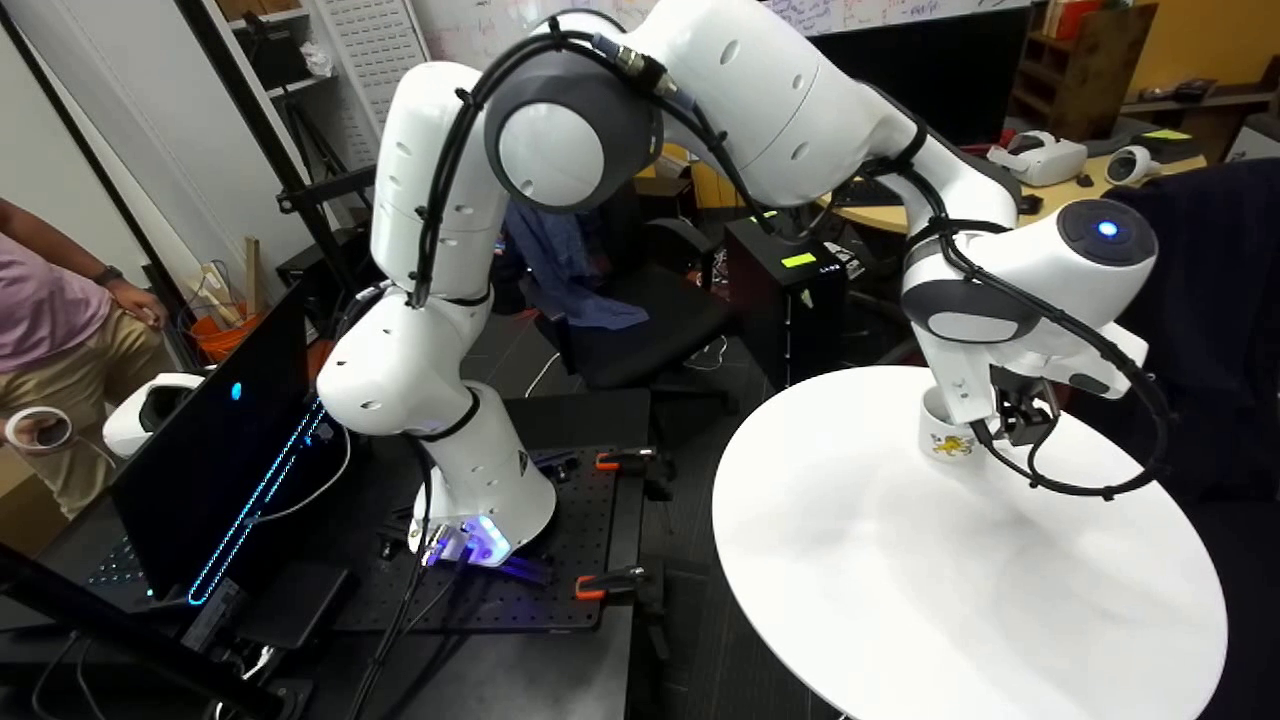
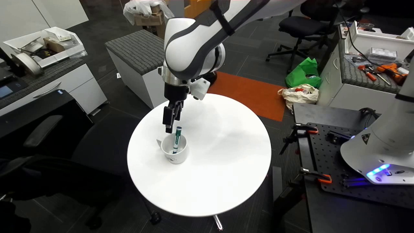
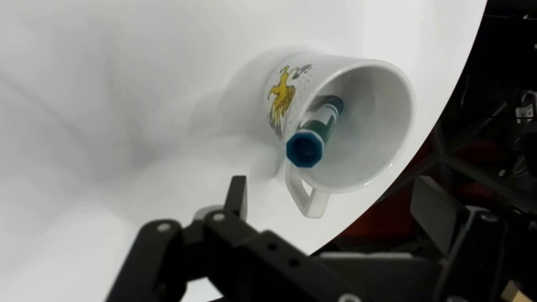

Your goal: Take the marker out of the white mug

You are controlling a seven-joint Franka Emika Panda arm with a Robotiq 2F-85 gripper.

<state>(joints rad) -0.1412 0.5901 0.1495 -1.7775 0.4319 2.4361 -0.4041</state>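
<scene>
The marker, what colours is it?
The marker is green and white, with a blue end poking out of the mug, best seen in the wrist view.

In an exterior view: white cylindrical ceramic mug stands on round white table, at nine o'clock of its centre | black two-fingered gripper at mug's twelve o'clock, apart | white arm base at table's three o'clock | wrist view: slim teal-green cylindrical marker tilted inside mug, upper end toward seven o'clock
</scene>
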